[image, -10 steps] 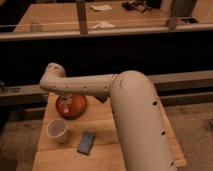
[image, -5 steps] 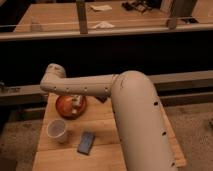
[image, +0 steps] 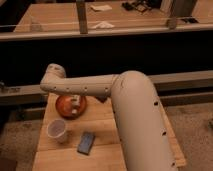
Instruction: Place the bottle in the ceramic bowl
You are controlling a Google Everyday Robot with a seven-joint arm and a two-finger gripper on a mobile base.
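Hovering end effector (image: 76, 103) over ceramic bowl (image: 62, 105)

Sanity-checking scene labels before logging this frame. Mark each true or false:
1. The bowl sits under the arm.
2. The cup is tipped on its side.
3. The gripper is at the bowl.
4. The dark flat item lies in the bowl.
1. True. The bowl sits on the table beneath the arm.
2. False. The cup stands upright, in front of the bowl.
3. True. The gripper hangs down at the bowl, largely hidden by the arm.
4. False. The dark flat item lies on the table, to the right of the cup.
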